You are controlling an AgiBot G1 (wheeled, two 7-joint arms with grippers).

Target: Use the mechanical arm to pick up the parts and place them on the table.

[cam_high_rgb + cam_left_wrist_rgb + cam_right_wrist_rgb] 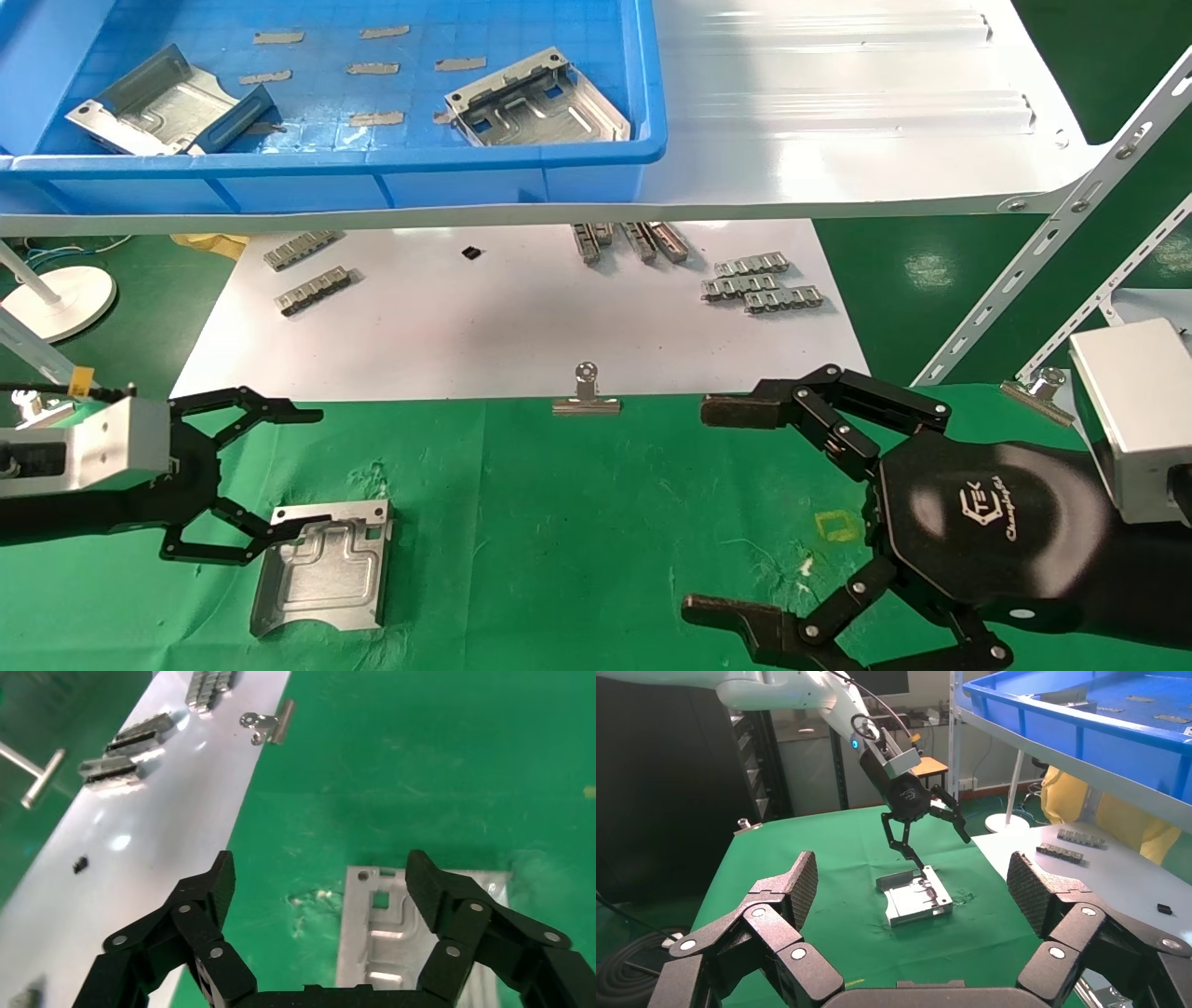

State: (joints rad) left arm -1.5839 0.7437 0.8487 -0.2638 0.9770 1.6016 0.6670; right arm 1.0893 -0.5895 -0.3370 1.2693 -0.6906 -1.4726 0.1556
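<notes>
Silver part (321,567) lies on our cloth (577,522) at seven o'clock, left claw (279,471) wide above; right claw (736,508) wide.

Head view: high, looking forward and down over the green table (577,522), its far edge meeting the white sheet (503,317), blue bin (326,177) on the shelf beyond. Left wrist view: close above the table's left part, facing down past the left gripper (320,881) onto one metal plate (383,941). Right wrist view: low, looking across the table from its right side past the right gripper (912,888). Shared by all three: that plate (321,568) (916,899) near the table's left edge.
</notes>
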